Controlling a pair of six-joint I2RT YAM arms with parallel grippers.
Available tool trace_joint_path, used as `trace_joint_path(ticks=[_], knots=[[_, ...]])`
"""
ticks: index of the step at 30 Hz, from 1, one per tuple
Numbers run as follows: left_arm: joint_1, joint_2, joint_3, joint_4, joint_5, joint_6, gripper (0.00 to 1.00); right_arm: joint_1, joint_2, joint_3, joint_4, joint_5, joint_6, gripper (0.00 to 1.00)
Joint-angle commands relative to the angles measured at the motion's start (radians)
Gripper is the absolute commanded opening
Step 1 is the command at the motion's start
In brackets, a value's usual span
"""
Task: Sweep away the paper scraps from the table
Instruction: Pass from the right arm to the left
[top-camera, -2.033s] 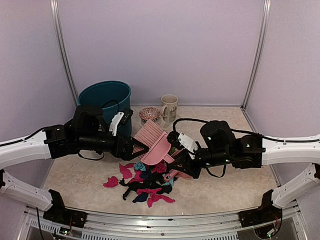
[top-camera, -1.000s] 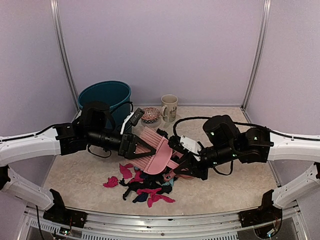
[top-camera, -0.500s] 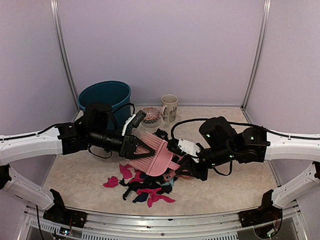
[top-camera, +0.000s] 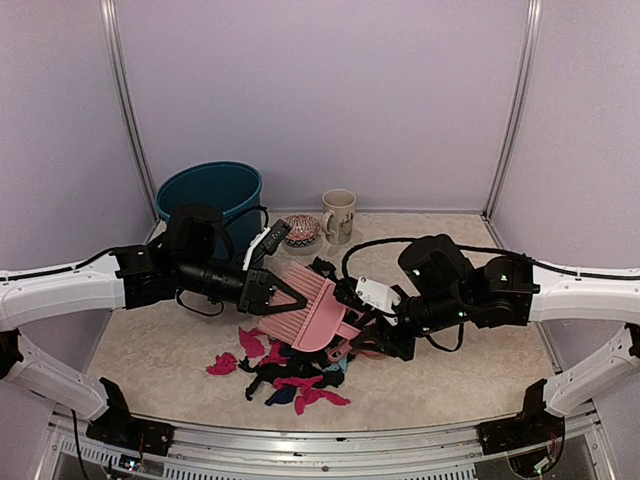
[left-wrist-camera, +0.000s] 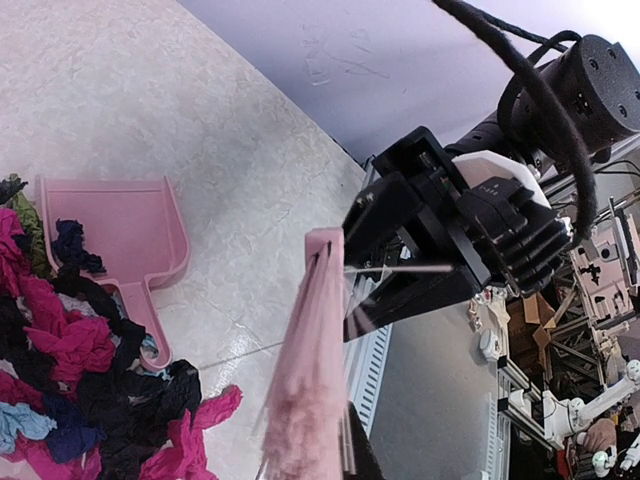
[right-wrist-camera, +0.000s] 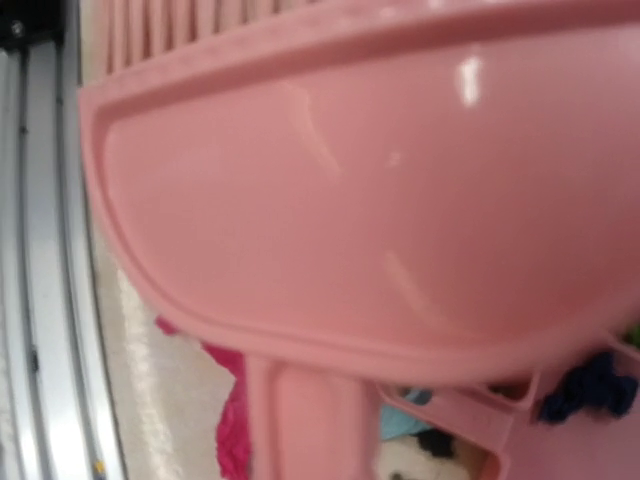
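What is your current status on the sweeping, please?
Left gripper shut on pink brush; right gripper at brush, grip unclear. Paper scraps piled on table, some in dustpan. Nothing in the way.

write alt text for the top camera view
Two robot arms meet over a pink brush; the left tool is shut on its bristles, the right tool is at its handle end. Paper scraps lie heaped on the table.

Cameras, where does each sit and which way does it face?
Top external: behind the bases, looking down on the table; left arm and right arm show.
Left wrist: on the left arm, looking along the brush toward the right arm's jaws.
Right wrist: close against the brush's back; its own jaws don't show.
Both wrist views share brush and paper scraps.
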Motion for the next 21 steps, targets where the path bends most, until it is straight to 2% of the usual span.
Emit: trace_joint_path(ticks=[1,4,6,9,13,21], knots=[[0.017,-0.01,-0.018,0.048,0.03,-0.015,0.0,-0.006,-0.049,-0.037,0.048,0.045,0.017,0.5],[0.029,-0.015,-0.026,0.061,0.031,-0.022,0.0,-0.012,-0.076,-0.069,0.066,0.075,0.038,0.73],[0.035,-0.022,-0.032,0.074,0.03,-0.025,0.0,-0.024,-0.099,-0.089,0.078,0.086,0.059,0.84],[0.038,-0.033,-0.045,0.1,0.021,-0.03,0.0,-0.053,-0.144,-0.131,0.114,0.083,0.103,0.94],[0.04,-0.055,-0.07,0.139,-0.012,-0.042,0.0,-0.102,-0.216,-0.207,0.188,0.037,0.194,1.0],[0.048,-0.101,-0.107,0.195,-0.127,-0.077,0.0,-0.207,-0.32,-0.326,0.344,-0.051,0.369,1.0]])
